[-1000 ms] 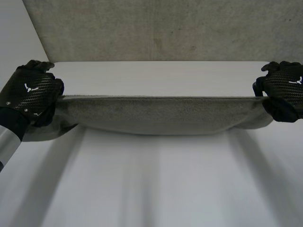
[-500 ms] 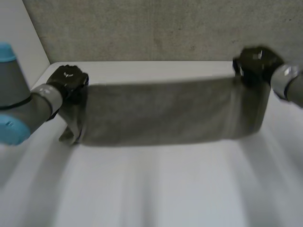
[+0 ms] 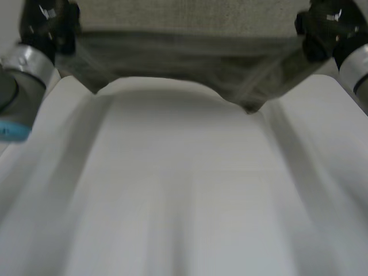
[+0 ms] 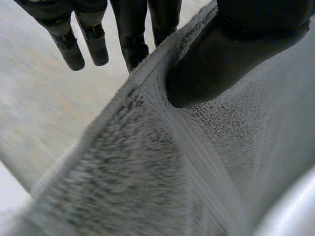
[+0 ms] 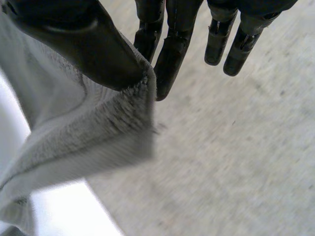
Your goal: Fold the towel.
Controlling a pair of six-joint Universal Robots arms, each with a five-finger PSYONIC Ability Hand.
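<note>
At the far end of the table [image 3: 184, 190], the towel [image 3: 184, 63] hangs in the air, stretched between both hands. The left hand [image 3: 47, 24] grips one top corner, thumb clamped down on the cloth against its fingers. The right hand [image 3: 323, 27] grips the other, thumb pinching right at the hem. That right-side pinch is thin, with very little cloth under the thumb, so a sharp pull could strip the corner free and drop that side. The bottom edge isn't level either: it sags in two peaks, the one nearer the right hand hanging lower. If the towel is laid down like that, the fold will probably land skewed or bunched in the middle. Uneven tension between the hands would make it worse, so they need to move together.
</note>
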